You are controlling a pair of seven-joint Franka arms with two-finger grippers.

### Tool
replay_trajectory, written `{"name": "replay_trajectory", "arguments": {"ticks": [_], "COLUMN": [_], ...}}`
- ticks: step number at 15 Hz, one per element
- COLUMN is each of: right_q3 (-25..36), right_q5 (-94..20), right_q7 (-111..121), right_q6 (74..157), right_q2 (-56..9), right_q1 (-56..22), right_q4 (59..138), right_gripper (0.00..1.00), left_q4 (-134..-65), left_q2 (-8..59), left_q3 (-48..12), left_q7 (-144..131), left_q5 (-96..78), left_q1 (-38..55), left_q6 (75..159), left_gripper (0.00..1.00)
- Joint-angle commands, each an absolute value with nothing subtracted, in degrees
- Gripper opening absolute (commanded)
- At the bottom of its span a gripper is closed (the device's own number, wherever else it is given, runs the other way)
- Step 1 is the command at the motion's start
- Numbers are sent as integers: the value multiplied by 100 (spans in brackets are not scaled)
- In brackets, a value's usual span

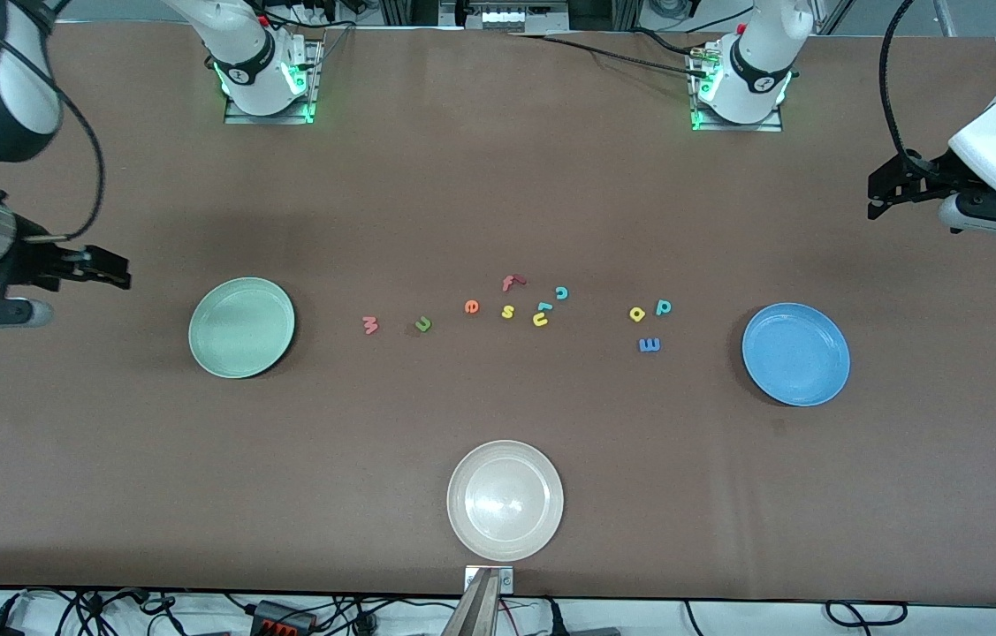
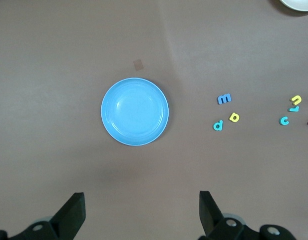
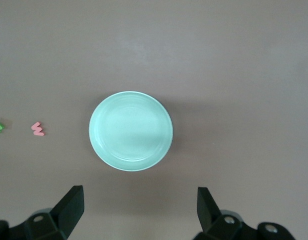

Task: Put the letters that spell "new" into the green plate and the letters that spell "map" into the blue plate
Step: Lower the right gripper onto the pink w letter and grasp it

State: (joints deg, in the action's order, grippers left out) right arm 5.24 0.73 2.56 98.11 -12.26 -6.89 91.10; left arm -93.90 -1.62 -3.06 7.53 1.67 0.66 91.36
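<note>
The green plate (image 1: pixel 241 327) lies empty toward the right arm's end, and the blue plate (image 1: pixel 795 353) lies empty toward the left arm's end. Between them on the table are the salmon w (image 1: pixel 369 325), green n (image 1: pixel 422 324) and orange e (image 1: pixel 471 306), then the yellow a (image 1: pixel 636 314), teal p (image 1: pixel 663 306) and blue m (image 1: pixel 650 344) close to the blue plate. My right gripper (image 1: pixel 117 269) hangs open over bare table at its end, looking at the green plate (image 3: pixel 131 131). My left gripper (image 1: pixel 876 196) hangs open over bare table at its end, looking at the blue plate (image 2: pixel 135 111). Neither holds anything.
A red f (image 1: pixel 511 283), yellow s (image 1: pixel 507 311), yellow u (image 1: pixel 541 319) and teal c (image 1: pixel 561 292) cluster mid-table between the e and the a. A cream-white plate (image 1: pixel 505 500) sits near the table's front edge.
</note>
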Motion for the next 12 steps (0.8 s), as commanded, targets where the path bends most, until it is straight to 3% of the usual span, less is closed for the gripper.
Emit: {"name": "replay_trajectory", "arguments": {"ticks": [1,12], "right_q3": [527,519], "right_q5": [132,53], "right_q7": [185,124], "right_q6": [9931,10518], "right_q2": [-1414,-2397], "right_q1": [-966,-1898], "right_q4": [9123,9123], "right_gripper": [100,100], "left_q4": [-9202,-9202], "left_q2": [-79,-79], "left_q3": [-308,-316], "left_q7": [853,853], "left_q5": [88,88], "left_q1": [44,44], "left_q6": [9000,9000], "left_gripper": [100,100]}}
